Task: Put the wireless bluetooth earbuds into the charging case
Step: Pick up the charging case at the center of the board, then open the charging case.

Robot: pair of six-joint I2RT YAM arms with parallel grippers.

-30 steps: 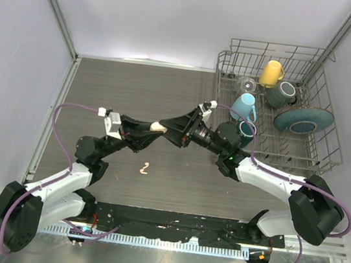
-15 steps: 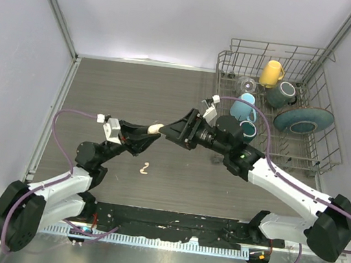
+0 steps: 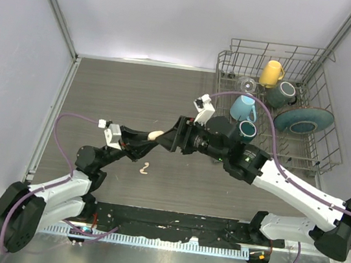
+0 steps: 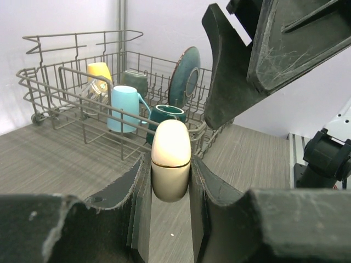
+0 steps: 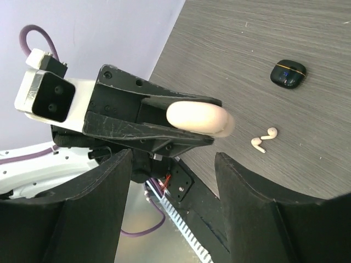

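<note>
My left gripper is shut on a cream-white charging case and holds it above the table, lid closed. In the left wrist view the case stands upright between the fingers. My right gripper is open, its jaws spread either side of the case's tip without touching it; the case shows ahead of the open right gripper. Two cream-white earbuds lie together on the table below the case, also in the right wrist view.
A small black case with an orange seam line lies on the table beyond the earbuds. A wire dish rack at the back right holds mugs and a teal plate. Grey walls close in the left and back.
The right arm has turned its wrist, bringing its open jaws round the case's end. The left gripper has sunk slightly with the case. The earbuds have not moved.
</note>
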